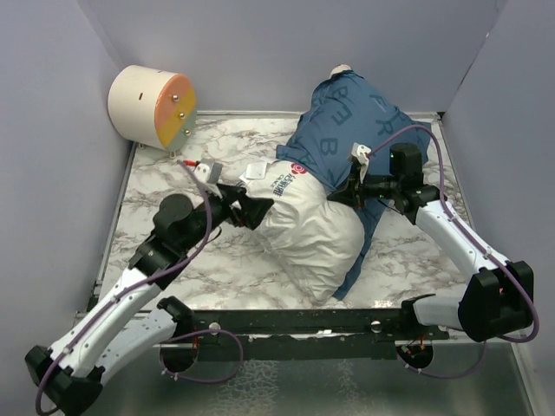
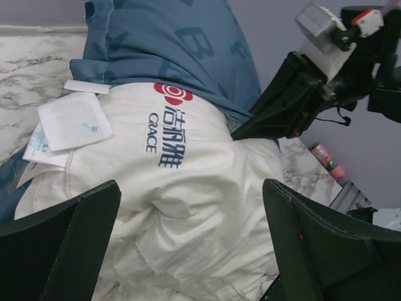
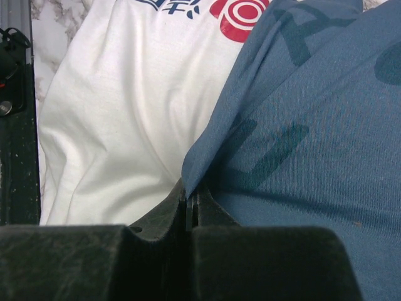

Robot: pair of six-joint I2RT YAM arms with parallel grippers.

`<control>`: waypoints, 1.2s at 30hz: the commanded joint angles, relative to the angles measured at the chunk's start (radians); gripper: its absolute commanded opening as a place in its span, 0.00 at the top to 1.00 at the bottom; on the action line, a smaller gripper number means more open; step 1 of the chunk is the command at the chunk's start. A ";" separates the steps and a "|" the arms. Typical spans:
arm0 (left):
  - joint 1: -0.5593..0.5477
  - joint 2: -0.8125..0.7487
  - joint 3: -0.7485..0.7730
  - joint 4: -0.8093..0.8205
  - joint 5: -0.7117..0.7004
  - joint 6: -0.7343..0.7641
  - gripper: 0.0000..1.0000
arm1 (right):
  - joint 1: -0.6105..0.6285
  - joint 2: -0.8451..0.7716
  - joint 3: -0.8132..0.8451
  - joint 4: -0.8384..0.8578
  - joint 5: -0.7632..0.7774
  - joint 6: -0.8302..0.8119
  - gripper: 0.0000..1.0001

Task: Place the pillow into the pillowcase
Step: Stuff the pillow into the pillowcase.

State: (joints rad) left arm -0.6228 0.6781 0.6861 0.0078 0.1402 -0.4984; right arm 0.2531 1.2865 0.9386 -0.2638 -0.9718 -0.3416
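- Looking down: the pillow [image 1: 308, 227] lies mid-table, far end tucked into the pillowcase [image 1: 347, 121].
- Left wrist: left gripper [image 2: 188, 241] spread wide, holding nothing; pillow print reads "GRACE" [image 2: 151, 132].
- Right wrist: right gripper [image 3: 190, 210] pinches the pillowcase edge.

A lab test booth: plain grey walls [image 1: 260, 52] (three sides) enclosing a marble-patterned table [image 1: 173, 260].

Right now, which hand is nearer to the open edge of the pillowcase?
The right hand: it is shut on the pillowcase edge beside the pillow. The left hand is open at the pillow's other side, away from the blue fabric.
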 commanded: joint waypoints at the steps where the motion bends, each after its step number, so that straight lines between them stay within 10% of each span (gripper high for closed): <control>1: 0.033 0.203 0.153 -0.155 -0.067 0.058 0.01 | -0.002 0.000 -0.048 -0.092 0.021 0.011 0.99; 10: 0.112 0.565 0.287 -0.019 0.189 -0.001 0.06 | -0.006 0.008 -0.042 -0.104 0.024 0.002 0.99; 15: 0.096 0.682 0.212 0.134 0.309 -0.100 0.47 | -0.006 0.002 -0.038 -0.098 -0.005 0.012 0.99; 22: -0.028 0.903 0.279 0.243 0.277 -0.071 0.78 | 0.009 0.088 0.116 -0.099 -0.145 0.053 0.99; 30: -0.074 1.167 0.420 0.333 0.242 -0.062 0.90 | 0.132 0.255 0.563 -0.277 -0.266 0.071 0.99; 36: -0.023 1.186 0.383 0.412 0.101 -0.151 0.92 | 0.130 0.072 0.466 -0.271 -0.299 0.013 0.99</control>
State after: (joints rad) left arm -0.6243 1.8011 1.1042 0.3569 0.3149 -0.5743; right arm 0.3107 1.5311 1.4490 -0.5121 -1.0286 -0.3157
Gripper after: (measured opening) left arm 0.184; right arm 0.010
